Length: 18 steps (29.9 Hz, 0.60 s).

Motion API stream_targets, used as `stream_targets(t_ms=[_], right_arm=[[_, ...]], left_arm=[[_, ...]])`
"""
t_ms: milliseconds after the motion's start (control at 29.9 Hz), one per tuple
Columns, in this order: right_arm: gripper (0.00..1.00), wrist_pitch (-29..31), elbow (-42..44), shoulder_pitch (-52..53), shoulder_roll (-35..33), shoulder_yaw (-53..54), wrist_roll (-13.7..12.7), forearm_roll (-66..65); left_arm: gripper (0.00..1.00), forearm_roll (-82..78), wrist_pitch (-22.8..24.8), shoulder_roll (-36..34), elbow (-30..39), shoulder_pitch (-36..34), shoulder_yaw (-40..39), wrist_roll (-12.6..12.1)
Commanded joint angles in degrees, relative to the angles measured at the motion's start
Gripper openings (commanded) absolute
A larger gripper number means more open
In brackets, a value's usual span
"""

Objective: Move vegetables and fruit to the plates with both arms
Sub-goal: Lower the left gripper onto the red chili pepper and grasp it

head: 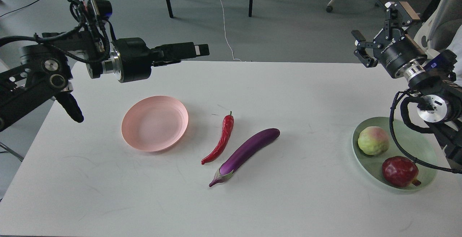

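Nearest, at the right edge of the white table (108,193), the mint green plate (420,146) holds both fruits: the dark red pomegranate-like fruit (400,171) at its near side and the pale green fruit (373,140) just beyond it, the two close together. In the middle of the table the purple eggplant (245,154) lies aslant, cap toward the near left, with the red chili pepper (220,139) just to its left, apart from it, stem pointing far. Left of the chili sits the pink plate (155,123). Farther back, the left gripper (191,52) hangs above the far left of the table, pointing right; seen side-on, its fingers seem pressed together, holding nothing. At the far right, the right gripper (375,27) is raised, jaws spread apart and empty.
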<state>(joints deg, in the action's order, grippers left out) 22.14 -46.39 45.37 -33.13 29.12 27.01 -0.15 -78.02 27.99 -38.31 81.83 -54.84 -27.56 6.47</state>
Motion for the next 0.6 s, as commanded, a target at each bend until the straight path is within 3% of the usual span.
stream_targets(t_ms=[0, 201, 401, 569], right_arm=[[0.97, 5.4, 0.1, -5.5, 0.0, 5.2, 0.5, 1.7], [0.97, 5.9, 0.1, -11.1, 0.0, 10.3, 0.6, 1.8], [0.97, 5.9, -0.4, -12.7, 0.0, 12.3, 0.6, 2.3], [0.97, 5.9, -0.5, -13.0, -0.1, 13.2, 0.7, 2.3]], left_arm=[[0.98, -16.9, 0.0, 5.6, -0.4, -1.7, 5.0, -0.1], [0.98, -25.8, 0.0, 12.5, -3.1, -1.5, 10.7, -0.4], [0.93, -26.3, 0.0, 19.0, -9.3, -0.8, 14.4, -5.1], [0.87, -27.7, -1.3, 22.7, -18.0, 0.5, 17.3, -5.2]])
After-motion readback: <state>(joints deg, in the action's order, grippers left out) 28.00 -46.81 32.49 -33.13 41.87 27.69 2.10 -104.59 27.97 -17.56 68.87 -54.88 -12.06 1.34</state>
